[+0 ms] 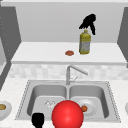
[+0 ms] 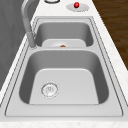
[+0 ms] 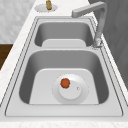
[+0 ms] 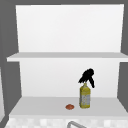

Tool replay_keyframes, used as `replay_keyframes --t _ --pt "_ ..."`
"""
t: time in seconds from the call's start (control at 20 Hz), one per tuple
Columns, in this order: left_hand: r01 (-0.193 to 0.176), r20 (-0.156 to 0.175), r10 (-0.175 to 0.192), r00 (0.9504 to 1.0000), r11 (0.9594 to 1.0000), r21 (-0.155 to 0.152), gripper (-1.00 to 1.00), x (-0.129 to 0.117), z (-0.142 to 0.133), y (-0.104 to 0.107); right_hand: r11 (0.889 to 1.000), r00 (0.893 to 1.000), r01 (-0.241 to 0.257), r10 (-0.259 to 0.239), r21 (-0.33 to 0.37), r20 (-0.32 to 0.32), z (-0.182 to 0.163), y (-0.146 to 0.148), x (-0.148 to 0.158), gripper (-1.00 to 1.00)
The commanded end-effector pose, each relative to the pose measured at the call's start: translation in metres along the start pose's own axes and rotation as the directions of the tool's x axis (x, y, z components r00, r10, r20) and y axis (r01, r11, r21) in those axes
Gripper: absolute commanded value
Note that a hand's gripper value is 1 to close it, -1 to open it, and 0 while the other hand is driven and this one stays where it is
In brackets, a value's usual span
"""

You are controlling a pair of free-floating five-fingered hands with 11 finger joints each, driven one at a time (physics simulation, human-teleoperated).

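My right hand (image 1: 88, 22) hangs just above the cap of the yellow bottle (image 1: 85, 43), its fingers drooping down beside the neck, though I cannot tell whether they touch or grip it; the bottle stands upright on the lower shelf (image 1: 37, 53) above the sink, with a small orange-red thing (image 1: 69, 53) lying near it to the left. My left hand (image 1: 38, 120) floats low at the front edge of the sink (image 1: 25, 100), beside a big red ball (image 1: 67, 114), and I cannot make out how its fingers are set. In the right basin a white plate (image 3: 75, 93) carries a small orange piece (image 3: 65, 83), with the faucet (image 1: 72, 71) rising behind the divider.
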Motion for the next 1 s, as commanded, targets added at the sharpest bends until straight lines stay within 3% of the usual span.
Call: replay_keyframes --t 0.0,0.3,0.7,0.95 --pt "0.000 0.000 0.000 1.0000 1.0000 0.000 0.00 0.000 0.000 0.000 0.997 0.997 -0.073 0.073 0.037 0.009 -0.020 0.003 -0.013 -1.00" --pt "0.000 0.000 0.000 1.0000 1.0000 0.000 0.00 0.000 0.000 0.000 0.999 0.999 -0.044 0.045 0.032 -0.028 -0.042 0.010 -0.021 -1.00" --pt "0.000 0.000 0.000 1.0000 1.0000 0.000 0.00 0.000 0.000 0.000 0.997 0.997 -0.053 0.056 0.053 -0.058 -0.079 0.013 -0.030 -1.00" --pt "0.000 0.000 0.000 1.0000 1.0000 0.000 0.00 0.000 0.000 0.000 0.988 0.995 -0.022 0.036 0.151 -0.093 -0.094 0.006 -0.028 -1.00"
